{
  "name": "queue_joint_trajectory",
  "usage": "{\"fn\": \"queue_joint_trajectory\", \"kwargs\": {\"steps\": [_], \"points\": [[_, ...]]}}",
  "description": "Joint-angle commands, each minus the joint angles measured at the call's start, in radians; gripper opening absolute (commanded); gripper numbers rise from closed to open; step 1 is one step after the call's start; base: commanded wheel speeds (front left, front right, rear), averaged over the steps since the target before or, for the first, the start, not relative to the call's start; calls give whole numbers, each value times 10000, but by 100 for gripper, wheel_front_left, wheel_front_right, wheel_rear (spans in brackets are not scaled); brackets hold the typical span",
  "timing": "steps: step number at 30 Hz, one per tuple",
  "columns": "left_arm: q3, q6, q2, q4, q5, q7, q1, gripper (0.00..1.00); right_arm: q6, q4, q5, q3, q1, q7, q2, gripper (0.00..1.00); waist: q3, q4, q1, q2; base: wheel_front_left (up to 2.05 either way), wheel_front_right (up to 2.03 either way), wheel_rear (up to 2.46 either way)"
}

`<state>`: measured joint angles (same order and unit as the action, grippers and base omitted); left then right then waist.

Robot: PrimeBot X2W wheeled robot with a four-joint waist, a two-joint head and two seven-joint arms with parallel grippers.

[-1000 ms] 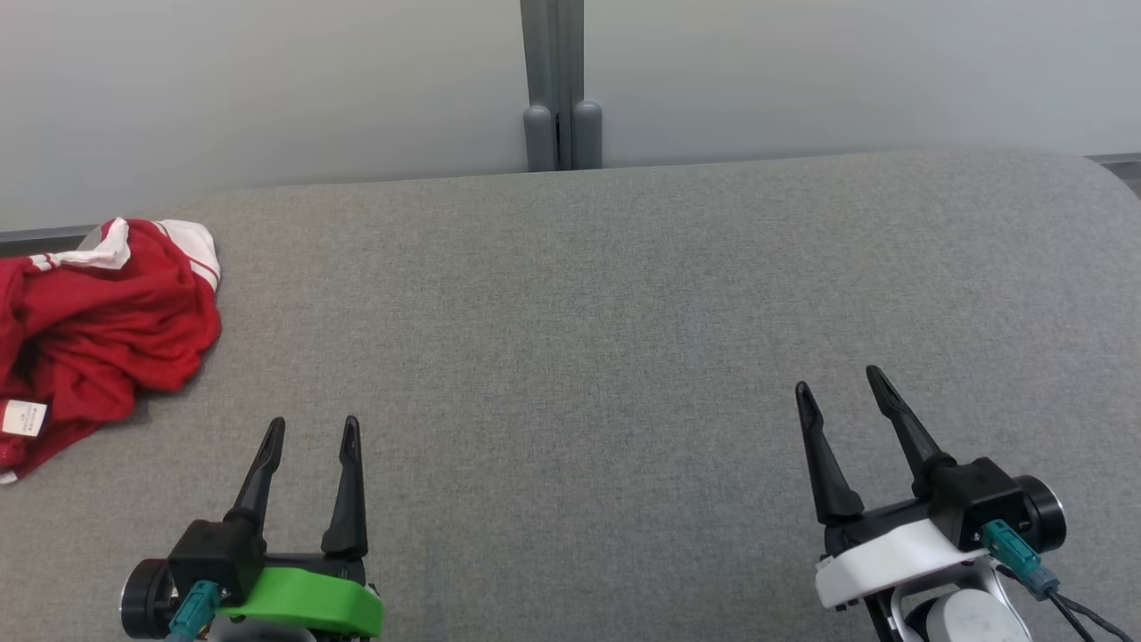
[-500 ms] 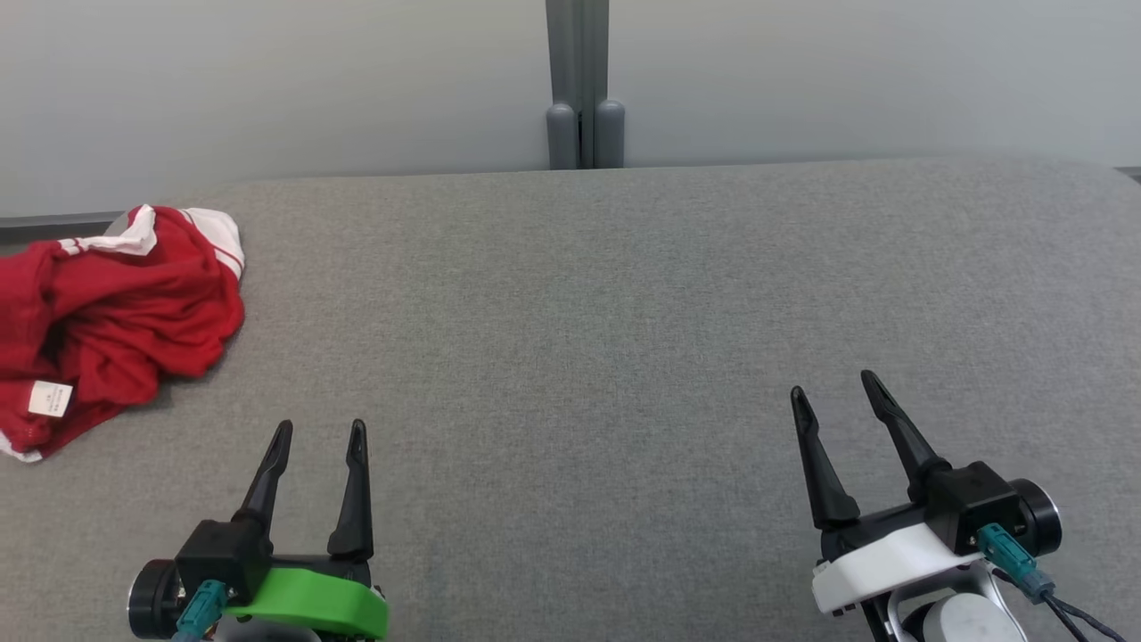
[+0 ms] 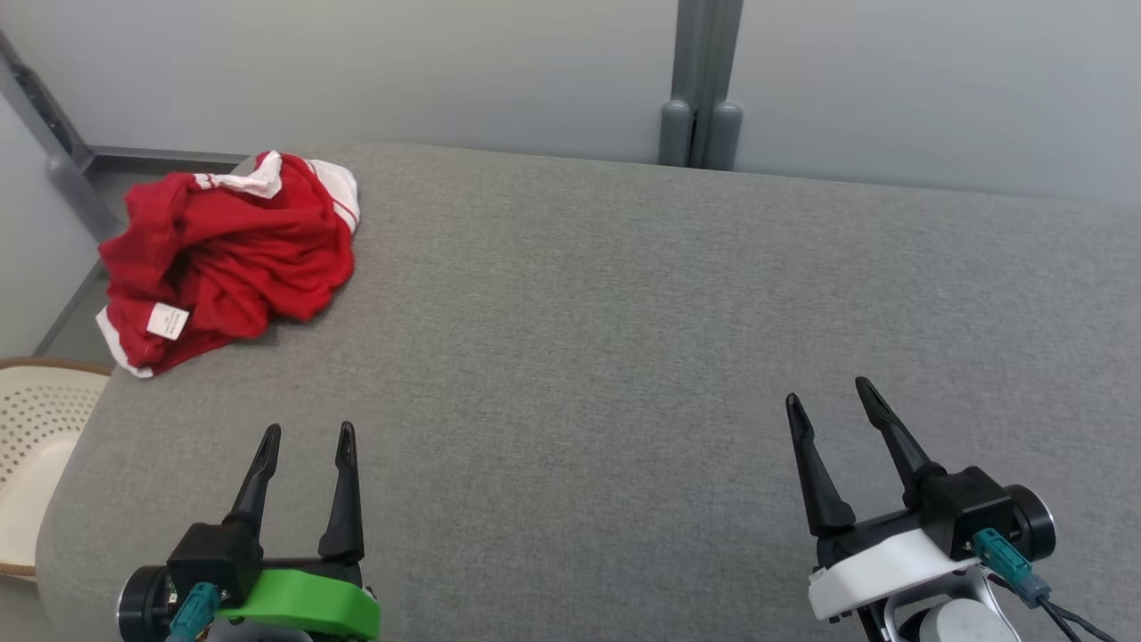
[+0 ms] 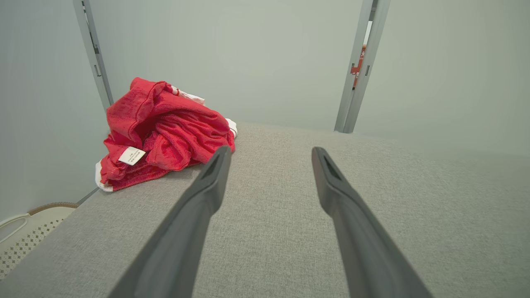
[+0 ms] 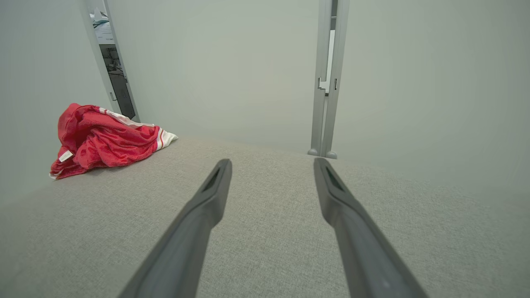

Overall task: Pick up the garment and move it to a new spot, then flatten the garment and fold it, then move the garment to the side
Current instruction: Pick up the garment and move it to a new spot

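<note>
Basket (image 3: pixel 36 419): a cream perforated one is sitting off the left end of the table (image 3: pixel 579 357), lower than its top.
Garment (image 3: pixel 227 259): the red piece with white trim is lying crumpled in a heap at the table's far left corner, with a white tag showing on its near side.
Left gripper (image 3: pixel 308 429): it is hanging over the near left of the table, jaws standing apart and empty. The garment is lying ahead of it and a little to its left, well apart from the fingertips.
Table: its grey fabric top is stretching between the two grippers.
Post (image 3: pixel 704 89): a grey upright is standing behind the far edge, against the pale wall (image 3: pixel 446 71).
Right gripper (image 3: pixel 827 392): it is hanging over the near right, jaws spread wide and holding nothing. The garment is lying far off to its left, across the table.
</note>
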<state>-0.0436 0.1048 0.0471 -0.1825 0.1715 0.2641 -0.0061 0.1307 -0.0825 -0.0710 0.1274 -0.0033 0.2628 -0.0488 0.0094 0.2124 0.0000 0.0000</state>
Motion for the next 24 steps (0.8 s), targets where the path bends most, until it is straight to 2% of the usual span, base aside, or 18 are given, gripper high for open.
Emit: {"fn": "queue_joint_trajectory", "kwargs": {"steps": [1,13,24], "points": [[49,-59,58,-6,-70,6,107,100,1,1,-89,14,101,31,-31,100,5,772,0,0,0,0,0],[384,-208,59,104,-159,6,267,100,1,-8,-176,77,180,31,-31,100,-80,2267,0,0,0,0,0],[748,-237,55,230,-146,6,397,100,1,-19,-213,166,171,31,-31,100,-141,2926,0,0,0,0,0]]}}
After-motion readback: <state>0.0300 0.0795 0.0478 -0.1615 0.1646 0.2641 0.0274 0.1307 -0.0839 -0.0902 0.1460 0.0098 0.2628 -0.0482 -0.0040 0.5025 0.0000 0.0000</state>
